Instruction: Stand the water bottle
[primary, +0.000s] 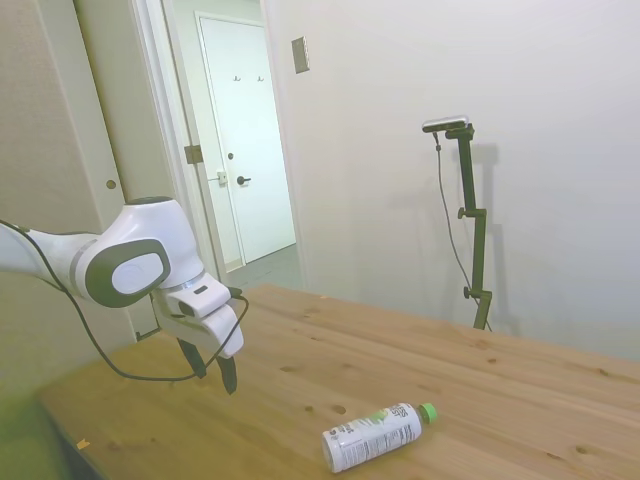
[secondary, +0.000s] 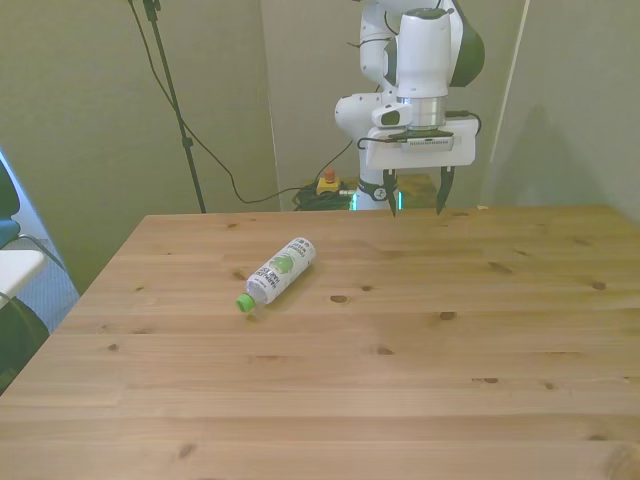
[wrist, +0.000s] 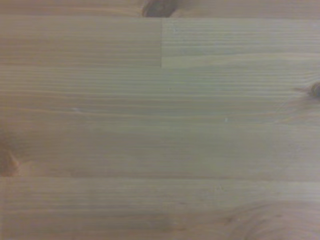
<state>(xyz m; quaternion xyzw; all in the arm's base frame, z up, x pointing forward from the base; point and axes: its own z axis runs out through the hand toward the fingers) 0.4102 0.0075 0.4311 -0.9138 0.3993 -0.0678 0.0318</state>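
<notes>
Plainly, the small white plastic water bottle (secondary: 281, 271) with its bright green screw cap (secondary: 243, 302) lies on its side on the pale wooden table (secondary: 420, 380), left of centre in the front view; its long axis runs diagonally, cap toward the lower left; the white arm's two-finger gripper (secondary: 417, 203) hangs with fingers spread wide and empty at upper centre, well apart from it; the bottle lies down-left of the gripper, so the reach likely goes that way; the wrist view shows only bare boards.

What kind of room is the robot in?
Probably a plain office or lab room: a bare wooden table, a white door onto a hallway, blank walls, and only a water bottle lying there.
</notes>
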